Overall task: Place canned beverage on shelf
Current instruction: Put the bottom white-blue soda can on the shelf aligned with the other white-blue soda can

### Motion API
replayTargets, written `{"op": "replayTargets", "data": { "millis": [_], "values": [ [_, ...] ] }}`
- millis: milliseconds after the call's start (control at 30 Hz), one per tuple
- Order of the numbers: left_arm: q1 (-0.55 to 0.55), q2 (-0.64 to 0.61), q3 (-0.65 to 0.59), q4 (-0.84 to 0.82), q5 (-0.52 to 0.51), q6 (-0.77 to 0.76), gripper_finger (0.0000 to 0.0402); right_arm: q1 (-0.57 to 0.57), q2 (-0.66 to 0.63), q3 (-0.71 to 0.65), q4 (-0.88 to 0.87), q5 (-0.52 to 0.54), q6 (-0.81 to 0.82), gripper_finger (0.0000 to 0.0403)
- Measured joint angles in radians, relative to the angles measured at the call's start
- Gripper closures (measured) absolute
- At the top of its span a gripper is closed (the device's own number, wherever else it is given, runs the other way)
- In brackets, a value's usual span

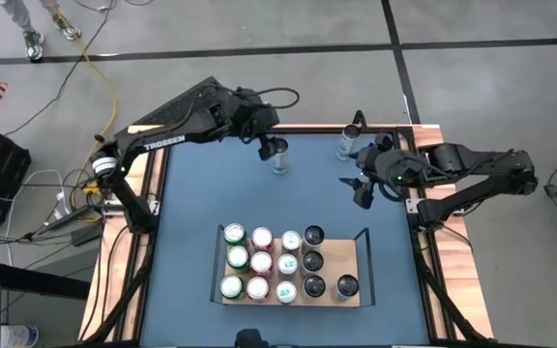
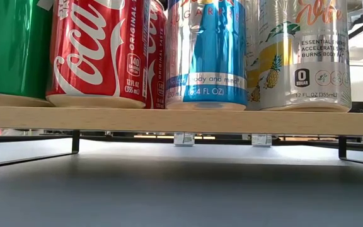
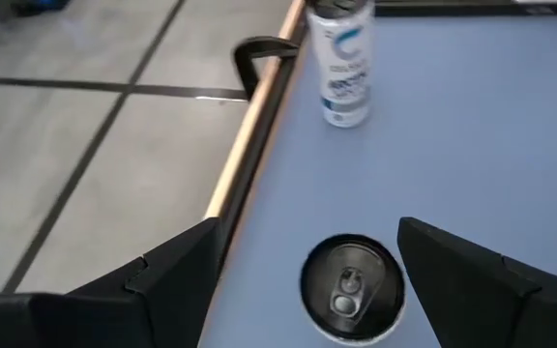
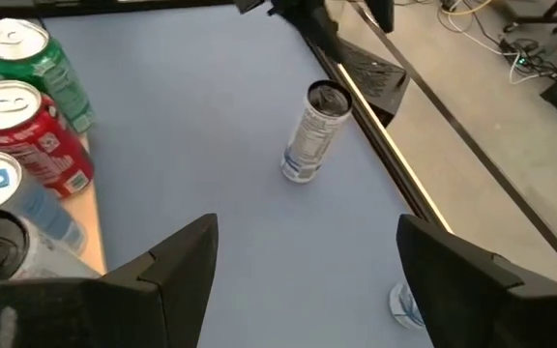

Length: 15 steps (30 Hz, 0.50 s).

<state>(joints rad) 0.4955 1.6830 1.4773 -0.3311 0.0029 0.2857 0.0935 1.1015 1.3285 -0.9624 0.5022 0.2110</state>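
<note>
While the left gripper (image 1: 277, 153) hung over a slim silver can (image 1: 279, 158) near the far side of the blue tabletop (image 1: 191, 193), its jaws stood open on both sides of the can. In the left wrist view the can's dark top (image 3: 352, 287) sat between the two fingers (image 3: 172, 280), and the fingers did not touch it. A second slim can (image 1: 345, 145) stood farther right, close to the far edge of the tabletop. The right gripper (image 1: 360, 190) hung just past that can, over bare blue tabletop, and its jaws were open and held nothing. The shelf (image 1: 356, 300) sat on the near part of the tabletop, well apart from both slim cans. It held rows of cans: green cans (image 1: 235, 235) at its left end, then red cans (image 1: 261, 238), then light blue cans (image 1: 290, 241), then dark-topped cans (image 1: 313, 236). One more dark-topped can (image 1: 346, 285) stood alone near the shelf's right end. In the low view the red cola can (image 2: 99, 50) and the blue and silver can (image 2: 207, 53) stood upright on the wood board (image 2: 181, 120).
</note>
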Motion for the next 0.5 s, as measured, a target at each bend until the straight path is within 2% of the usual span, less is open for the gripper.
{"op": "replayTargets", "data": {
  "millis": [367,500],
  "values": [
    [-0.011,0.033,0.002,-0.037,0.052,0.141,0.0082,-0.051,0.0,0.0,-0.003,-0.003,-0.001,0.0102],
    [-0.012,0.052,-0.001,-0.073,0.043,0.132,0.0072,-0.058,0.0,0.0,-0.003,-0.003,-0.001,0.0102]
  ]
}}
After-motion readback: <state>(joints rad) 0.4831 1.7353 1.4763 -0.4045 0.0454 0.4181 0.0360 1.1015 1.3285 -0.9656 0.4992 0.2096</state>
